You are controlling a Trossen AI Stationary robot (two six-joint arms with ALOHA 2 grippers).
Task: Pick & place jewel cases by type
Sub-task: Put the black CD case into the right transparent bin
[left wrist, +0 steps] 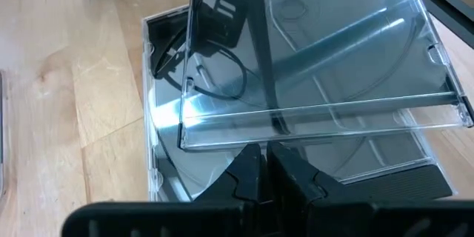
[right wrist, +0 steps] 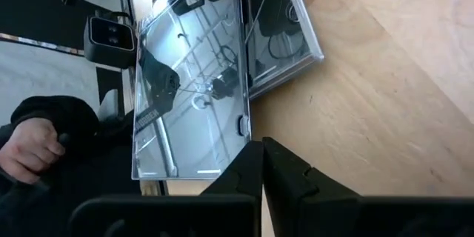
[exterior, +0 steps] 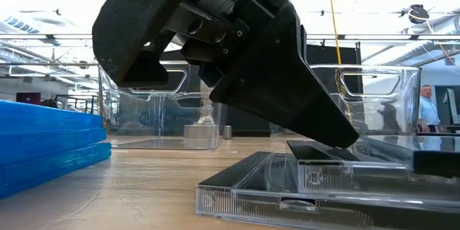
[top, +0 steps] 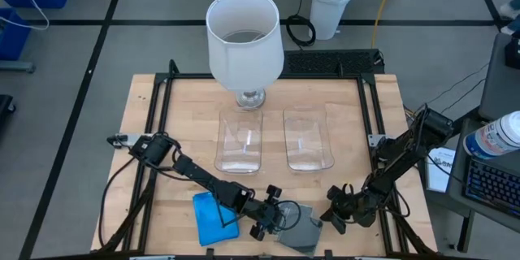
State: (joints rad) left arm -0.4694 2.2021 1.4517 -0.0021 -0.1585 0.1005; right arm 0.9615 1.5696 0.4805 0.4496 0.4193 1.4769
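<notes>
A stack of bright blue jewel cases (top: 213, 218) (exterior: 43, 147) lies flat near the table's near edge. To its right lie smoky grey jewel cases (top: 305, 231) (exterior: 287, 183), the top one (left wrist: 311, 59) skewed across those beneath. My left gripper (top: 280, 221) (exterior: 338, 138) (left wrist: 264, 159) is shut and slants down at the grey pile from the left. My right gripper (top: 333, 211) (right wrist: 263, 152) is shut and low over the table on the pile's right, its tips beside a grey case's corner (right wrist: 243, 135). My left gripper has its shut fingertips (left wrist: 252, 164) at one long edge (left wrist: 274, 127) of the top grey case, slanting down from the table's left. The case lies on the grey cases beneath it. I cannot tell whether my right gripper touches the grey case by its tips.
Two clear trays (top: 240, 140) (top: 309, 140) stand side by side at mid-table. A white lampshade-like vessel on a glass foot (top: 244, 36) stands behind them. A black frame (top: 158, 122) borders the wood. A person's hand (right wrist: 29, 144) shows past the near edge.
</notes>
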